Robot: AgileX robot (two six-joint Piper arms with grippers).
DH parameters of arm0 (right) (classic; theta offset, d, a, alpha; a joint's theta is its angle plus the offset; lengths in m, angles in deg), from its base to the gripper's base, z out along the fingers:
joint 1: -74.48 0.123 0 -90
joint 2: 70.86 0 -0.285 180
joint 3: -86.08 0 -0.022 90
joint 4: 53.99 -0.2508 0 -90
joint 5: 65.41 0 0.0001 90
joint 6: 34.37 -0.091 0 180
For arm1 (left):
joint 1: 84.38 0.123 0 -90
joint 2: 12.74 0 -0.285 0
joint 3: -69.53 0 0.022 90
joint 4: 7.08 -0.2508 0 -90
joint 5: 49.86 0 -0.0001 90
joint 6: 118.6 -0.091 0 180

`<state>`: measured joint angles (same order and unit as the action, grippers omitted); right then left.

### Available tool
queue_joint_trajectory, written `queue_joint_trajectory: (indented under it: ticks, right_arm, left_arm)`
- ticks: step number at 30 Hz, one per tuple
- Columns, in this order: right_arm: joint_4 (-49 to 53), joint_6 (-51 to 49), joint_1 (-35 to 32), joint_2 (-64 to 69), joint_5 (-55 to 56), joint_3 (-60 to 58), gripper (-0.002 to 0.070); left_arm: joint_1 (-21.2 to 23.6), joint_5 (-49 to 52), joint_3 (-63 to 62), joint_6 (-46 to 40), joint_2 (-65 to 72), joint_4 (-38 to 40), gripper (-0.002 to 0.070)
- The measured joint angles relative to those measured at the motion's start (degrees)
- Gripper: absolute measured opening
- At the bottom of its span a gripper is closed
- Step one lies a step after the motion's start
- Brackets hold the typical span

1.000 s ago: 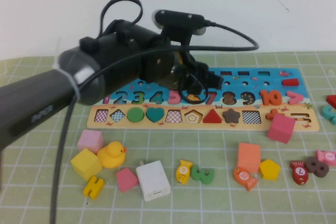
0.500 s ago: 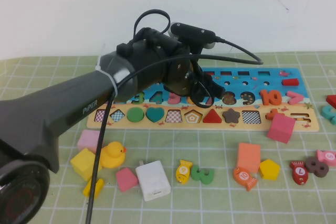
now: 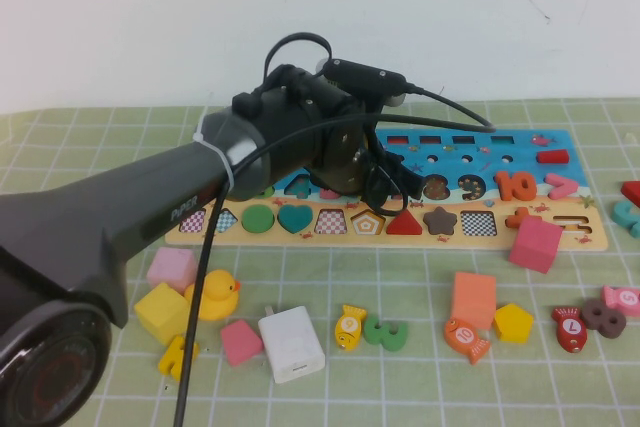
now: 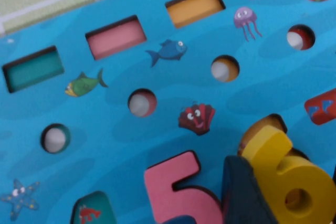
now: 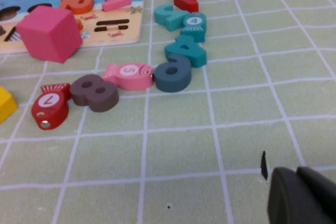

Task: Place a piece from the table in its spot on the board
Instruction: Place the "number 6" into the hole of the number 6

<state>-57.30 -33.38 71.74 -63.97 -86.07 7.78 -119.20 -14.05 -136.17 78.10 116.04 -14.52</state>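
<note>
Bright yellow six [image 4: 283,174] right beside a pink five [image 4: 178,190] on the board [image 3: 560,237] with its sea-blue top and tan strip, over a light-green, white-gridded table [image 3: 420,387], black left gripper [image 3: 395,175] above.

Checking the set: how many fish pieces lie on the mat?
5: yellow fish beside the green 3; orange fish right of it; red fish and pink fish flanking the brown 8; teal fish beside the teal 2. Arm may hide more.

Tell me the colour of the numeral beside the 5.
Bright yellow 6, clearest in the left wrist view.
</note>
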Motion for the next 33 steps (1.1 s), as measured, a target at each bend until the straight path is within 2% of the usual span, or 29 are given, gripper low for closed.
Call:
queue_joint_trajectory:
  ticks: [21,33]
  right_arm:
    - [0.0,0.0,0.0,0.0,0.0,0.0,-0.0003]
    - [0.0,0.0,0.0,0.0,0.0,0.0,-0.0003]
  left_arm:
    - [0.0,-1.21,-0.25,-0.2,0.72,-1.03,0.0295]
    - [0.0,-0.14,-0.61,-3.65,0.82,-1.05,0.0297]
